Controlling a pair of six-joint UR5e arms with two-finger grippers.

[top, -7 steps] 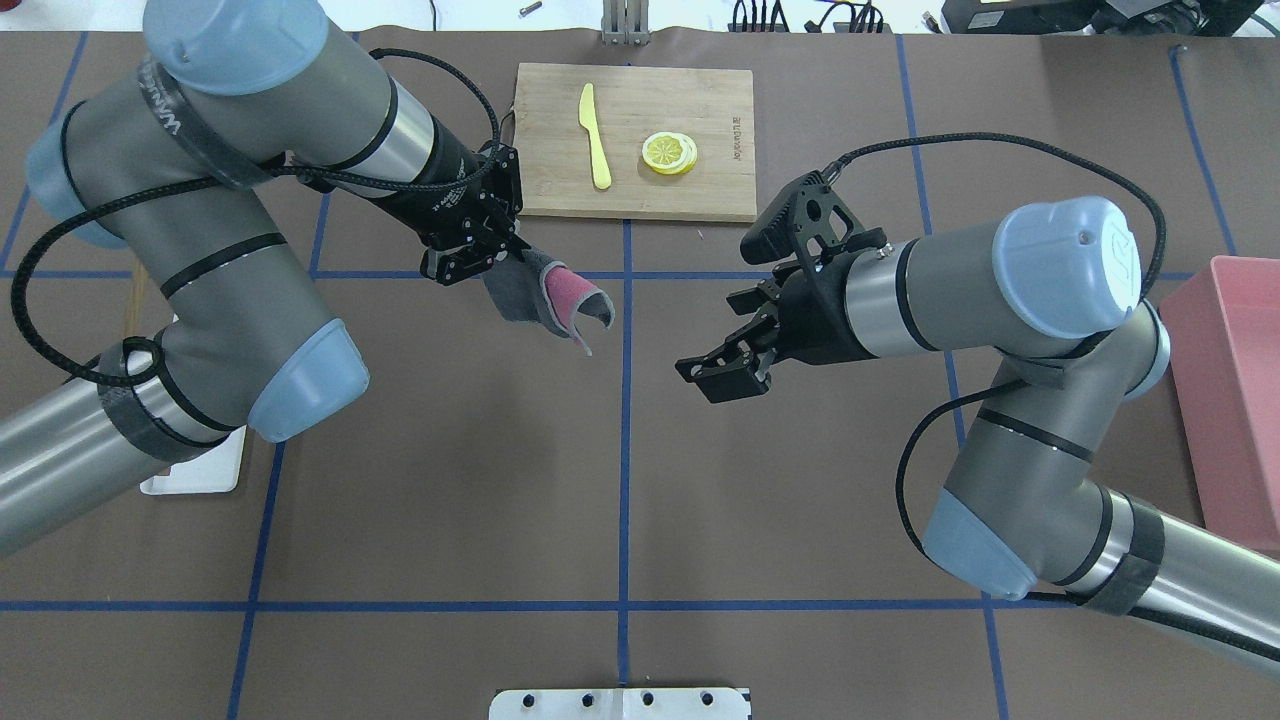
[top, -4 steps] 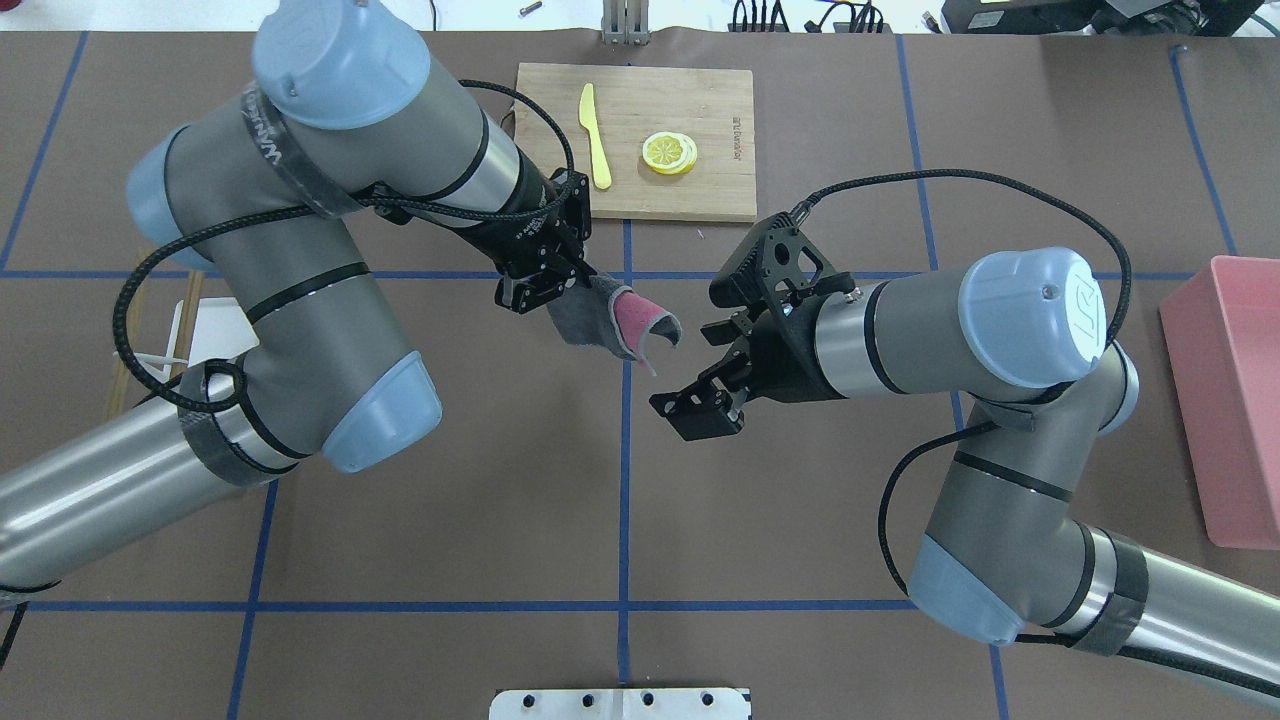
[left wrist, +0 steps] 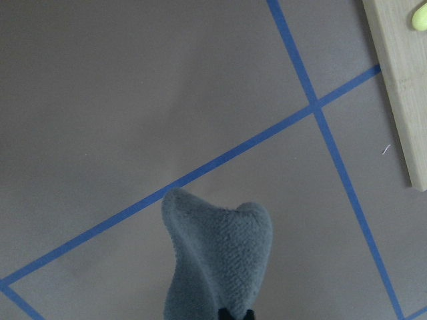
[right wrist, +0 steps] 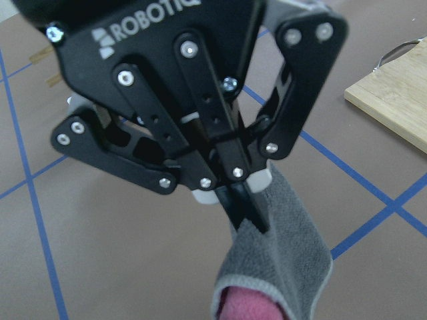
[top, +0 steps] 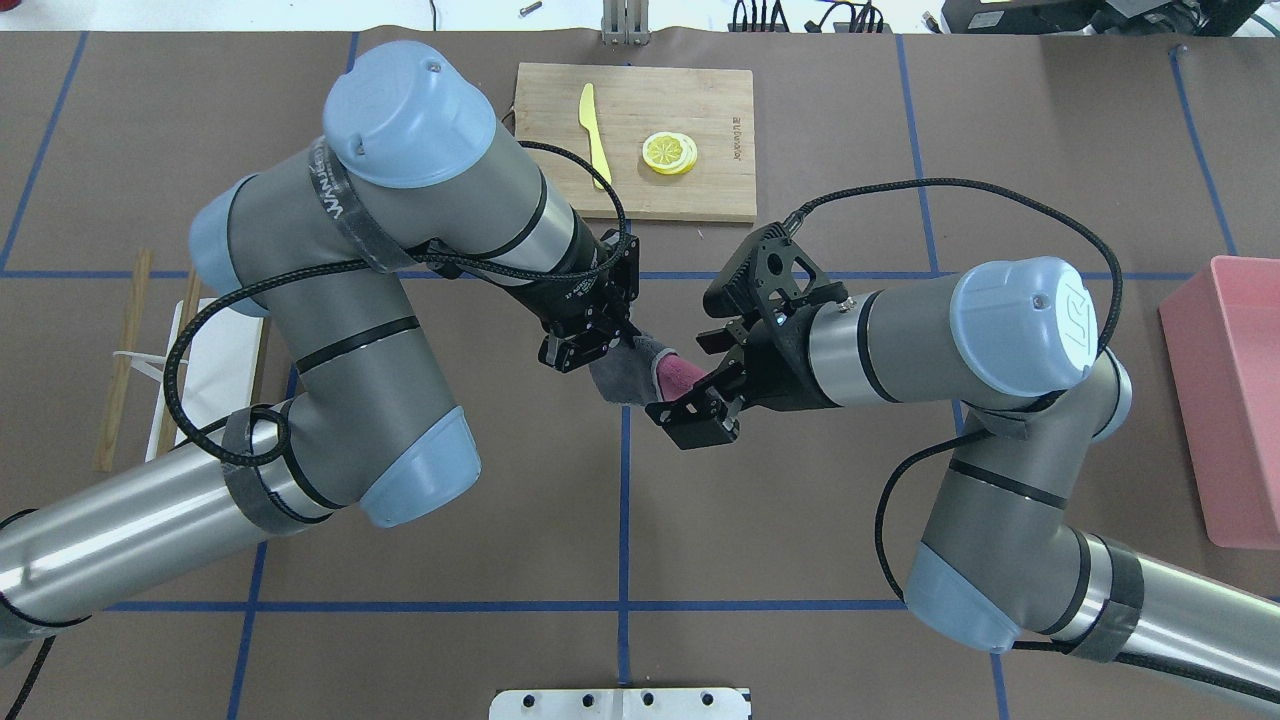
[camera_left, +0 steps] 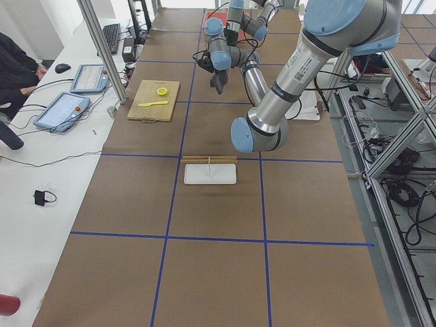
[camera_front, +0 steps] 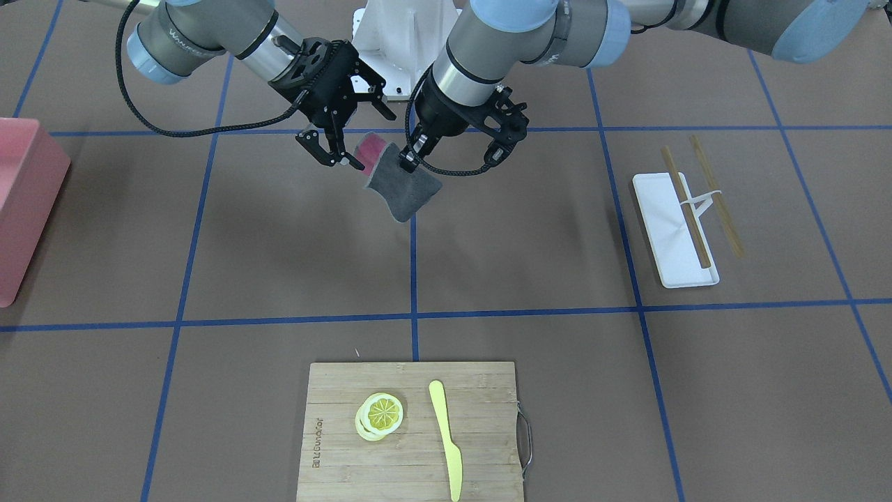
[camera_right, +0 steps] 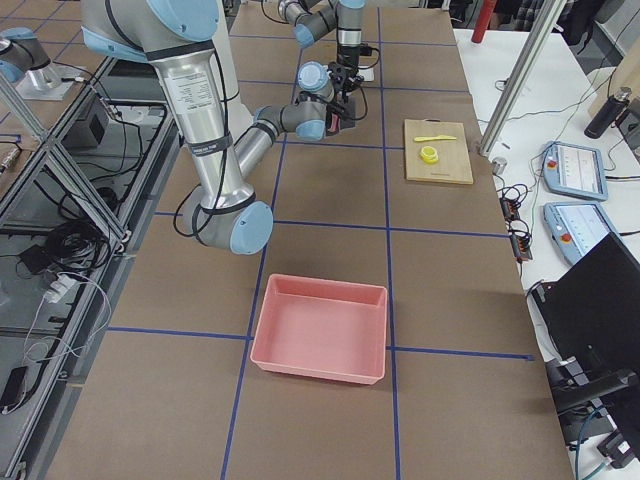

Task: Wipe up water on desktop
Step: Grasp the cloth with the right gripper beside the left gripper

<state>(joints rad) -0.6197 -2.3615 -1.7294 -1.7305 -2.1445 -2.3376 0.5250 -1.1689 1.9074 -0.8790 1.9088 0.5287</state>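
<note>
1. Left fingers [right wrist: 241, 200] pinch the grey-pink cloth [top: 628, 376], which hangs above the brown tabletop [top: 620, 520]; right fingers [camera_front: 315, 146], spread wide, sit at its pink end.
2. Since a second ago, both arms have converged at the centre.

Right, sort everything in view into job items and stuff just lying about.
Job: grey-and-pink cloth, left claw shut on it, open right claw beside it, desktop.
Lying about: cutting board, lemon slices, yellow knife, white tray, its wooden bars, pink bin.

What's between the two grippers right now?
The grey-and-pink cloth, pinched by the left gripper, pink end at the open right gripper; seen in the overhead view.
</note>
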